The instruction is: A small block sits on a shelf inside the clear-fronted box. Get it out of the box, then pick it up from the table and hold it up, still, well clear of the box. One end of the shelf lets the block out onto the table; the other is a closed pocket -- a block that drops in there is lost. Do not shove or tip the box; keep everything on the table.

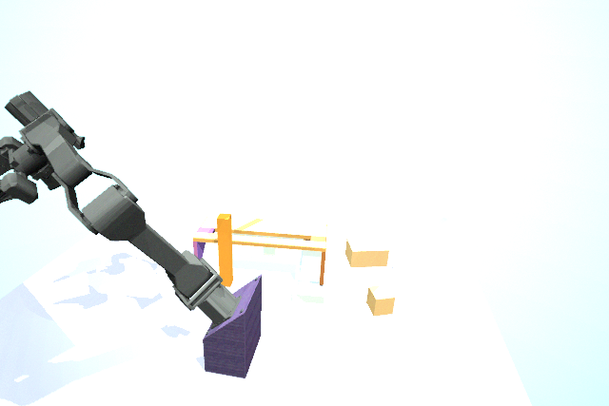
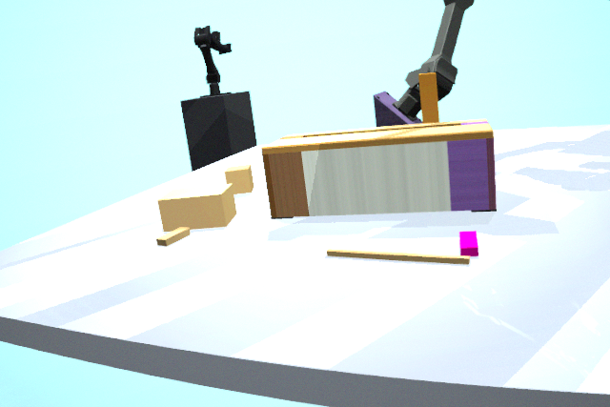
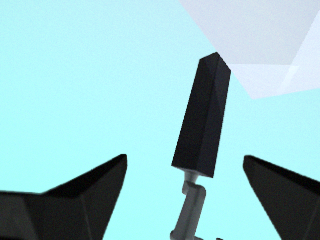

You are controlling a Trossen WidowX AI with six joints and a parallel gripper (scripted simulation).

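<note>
Magenta marks the small block (image 2: pixel 469 243) that I take to be the task's own; it lies on the table outside the box (image 1: pixel 275 245) (image 2: pixel 379 180), near its purple end and apart from the wall. A long thin stick (image 2: pixel 397 256) lies just beside it. On the box's other side an orange post (image 1: pixel 225 254) (image 2: pixel 428 97) rises above the top. Farther out, beyond the brown end, are a large tan block (image 1: pixel 368 258) (image 2: pixel 194 212), a smaller tan block (image 1: pixel 383 305) (image 2: pixel 239 179) and a short stick (image 2: pixel 172 235).

The arm (image 1: pixel 115 215) (image 2: pixel 445 32) is raised away from all of these, and its gripper (image 3: pixel 184 160) stands wide open with nothing between the fingers.

If that block is the right one, getting it out is done and the pick-up is the step in hand. The next move should bring the open fingers over the block, clear of the box and the stick, then down around it before closing.

The top view does not show the magenta block, probably because the box hides it. Glare washes out the shelf and the clear front, so I cannot rule out another block inside. The exterior view cuts off the gripper end of the arm.
</note>
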